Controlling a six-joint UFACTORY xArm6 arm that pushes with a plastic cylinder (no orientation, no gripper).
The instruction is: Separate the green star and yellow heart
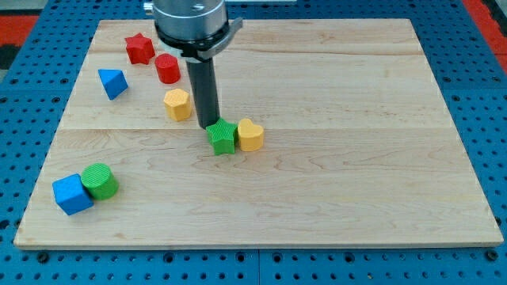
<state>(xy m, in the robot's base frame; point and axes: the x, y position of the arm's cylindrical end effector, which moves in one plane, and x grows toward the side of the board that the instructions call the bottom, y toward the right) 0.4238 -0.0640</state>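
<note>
Green star (223, 137): near the board's middle, slightly toward the view's left; it touches the yellow heart on its right side.
Yellow heart (251, 135): just to the view's right of the star, flank to flank with it; its two lobes face the view's top and its narrow end the view's bottom, so its long axis runs roughly top to bottom.
Star heading: one point faces the view's top, toward my rod; no long axis can be made out.
My tip (210, 124): at the star's upper left edge, touching it or just short of it; I cannot tell which.
Jaws: I carry none, only a straight dark rod, so nothing stands apart, together or clamped.
Yellow hexagonal block (177, 104): just to the view's left of my rod, apart from the pair.
Red cylinder (167, 69): above the yellow hexagonal block, near the red star.
Red star (139, 48): upper left of the board.
Blue triangular block (112, 82): left of the red cylinder, on its own.
Green cylinder (100, 180): lower left, touching the blue cube.
Blue cube (72, 194): lower left corner area.
Wooden board (356, 158): light wood, bearing all the blocks.
</note>
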